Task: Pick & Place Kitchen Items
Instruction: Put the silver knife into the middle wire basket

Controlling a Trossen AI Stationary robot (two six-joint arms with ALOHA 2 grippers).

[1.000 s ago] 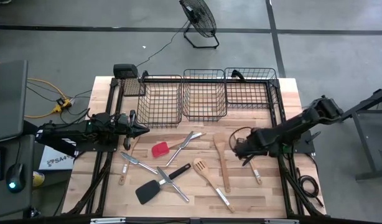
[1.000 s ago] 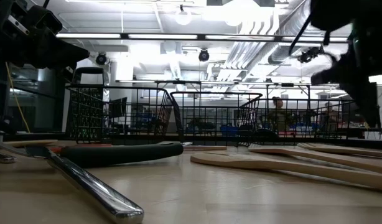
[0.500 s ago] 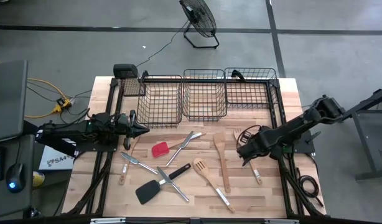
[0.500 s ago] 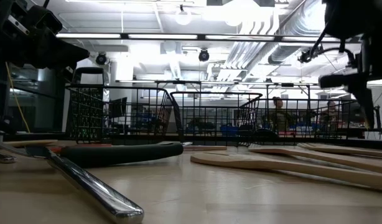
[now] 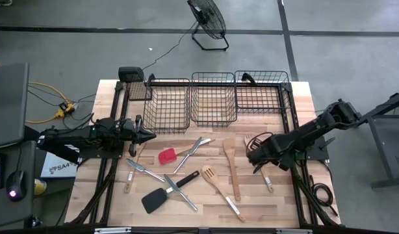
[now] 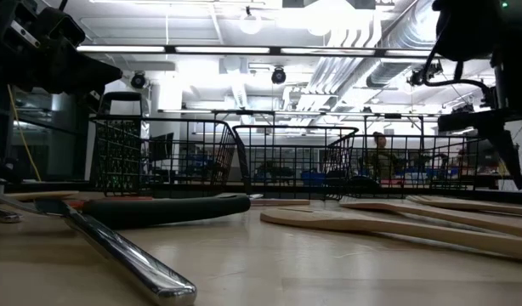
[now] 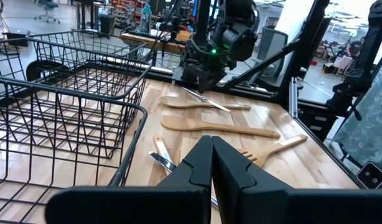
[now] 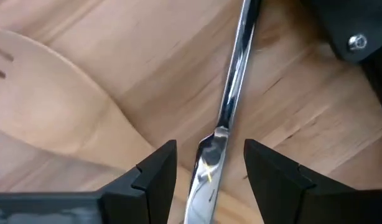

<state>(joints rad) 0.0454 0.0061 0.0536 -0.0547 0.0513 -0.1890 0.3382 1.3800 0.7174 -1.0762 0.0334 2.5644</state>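
Note:
My right gripper (image 5: 251, 156) (image 8: 209, 150) is open, low over the table's right half. A silver metal utensil (image 8: 231, 93) runs between its fingers, with a gap on each side. In the left wrist view this utensil (image 7: 206, 101) slants from the gripper down over a pale wooden fork (image 5: 247, 139) (image 8: 48, 99) that lies flat. My left gripper (image 5: 149, 134) (image 7: 211, 155) is shut and empty, held above the table's left side. A red-headed spatula (image 5: 167, 156), a black turner (image 5: 154, 200), a wooden spatula (image 5: 231, 166), a slotted wooden turner (image 5: 209, 173) and silver cutlery (image 5: 194, 147) lie flat on the table. My right gripper's fingers (image 8: 157, 171) stand on either side of the silver utensil, coming from above. A gap shows at each side there. Whether the utensil touches the gripper farther back, I cannot tell.
Three black wire baskets (image 5: 168, 107) (image 5: 214, 101) (image 5: 259, 91) stand in a row along the table's far edge. A black frame rail (image 5: 292, 123) runs along the right side next to my right arm. A person sits in the room far behind the table (image 6: 380, 153).
My right gripper has moved a little lower and turned, uncovering the wooden fork's head, which the arm hid a second ago.

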